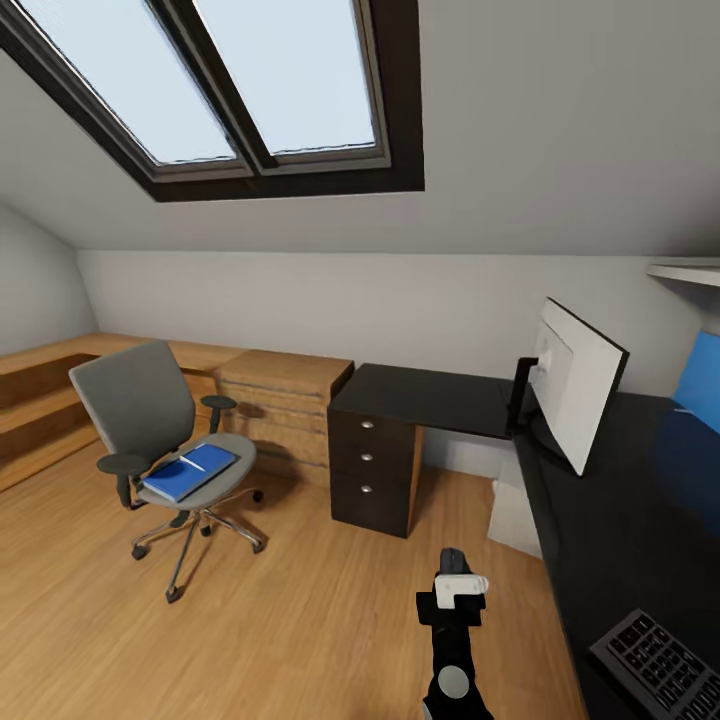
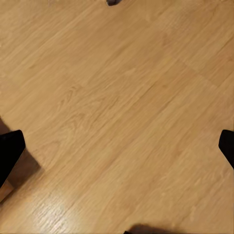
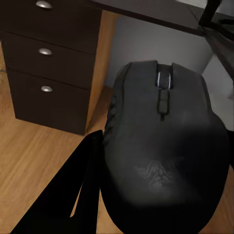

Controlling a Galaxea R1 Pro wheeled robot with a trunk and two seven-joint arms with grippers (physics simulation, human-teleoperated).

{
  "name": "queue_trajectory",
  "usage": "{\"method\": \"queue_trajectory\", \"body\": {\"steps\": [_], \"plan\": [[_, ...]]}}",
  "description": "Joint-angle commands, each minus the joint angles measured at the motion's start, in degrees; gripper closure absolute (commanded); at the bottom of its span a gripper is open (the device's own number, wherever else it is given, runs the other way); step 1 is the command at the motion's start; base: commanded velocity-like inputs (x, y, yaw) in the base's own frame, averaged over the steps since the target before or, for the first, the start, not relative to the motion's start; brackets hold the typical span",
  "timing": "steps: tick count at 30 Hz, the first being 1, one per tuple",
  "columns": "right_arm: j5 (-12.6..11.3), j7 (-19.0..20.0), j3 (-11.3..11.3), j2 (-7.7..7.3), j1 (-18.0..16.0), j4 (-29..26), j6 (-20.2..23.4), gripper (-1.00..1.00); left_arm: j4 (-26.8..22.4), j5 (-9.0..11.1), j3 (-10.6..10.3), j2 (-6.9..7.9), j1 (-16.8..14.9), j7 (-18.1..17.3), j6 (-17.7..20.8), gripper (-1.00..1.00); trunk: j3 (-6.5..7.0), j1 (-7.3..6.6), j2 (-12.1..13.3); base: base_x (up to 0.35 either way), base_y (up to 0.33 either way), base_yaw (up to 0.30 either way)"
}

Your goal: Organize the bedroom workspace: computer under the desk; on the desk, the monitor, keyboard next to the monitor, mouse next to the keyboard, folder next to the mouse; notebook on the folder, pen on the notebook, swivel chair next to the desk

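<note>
the right gripper hung over open wooden floor just off the desk edge, closed on the black mouse. bare planks stretched wide between it and the swivel chair, which stood well apart from the desk near the low wooden cabinet. the blue folder lay on the chair seat with a thin white pen on it. the monitor stood on the desk, its white back showing; the keyboard lay at the desk's near end. the computer sat under the desk beside the black drawer unit. the left gripper faced bare floor, fingertips wide apart, holding nothing. a skylight sat in the sloped ceiling.
</note>
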Motion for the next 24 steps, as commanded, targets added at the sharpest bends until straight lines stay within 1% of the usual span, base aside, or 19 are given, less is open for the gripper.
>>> {"method": "queue_trajectory", "body": {"steps": [1,24], "plan": [[0.2,-0.2,0.1,0.01,0.0,0.1,-0.1,1.00,-0.1,0.6,0.0,-0.01,0.0,0.1,0.0,-1.00,-0.05,0.03,0.0,0.268,0.234,0.000],[0.3,-0.2,0.2,0.01,0.0,0.1,-0.1,1.00,-0.1,0.6,0.0,0.01,0.0,0.1,0.0,-1.00,-0.05,0.03,0.0,0.295,0.200,0.000]]}}
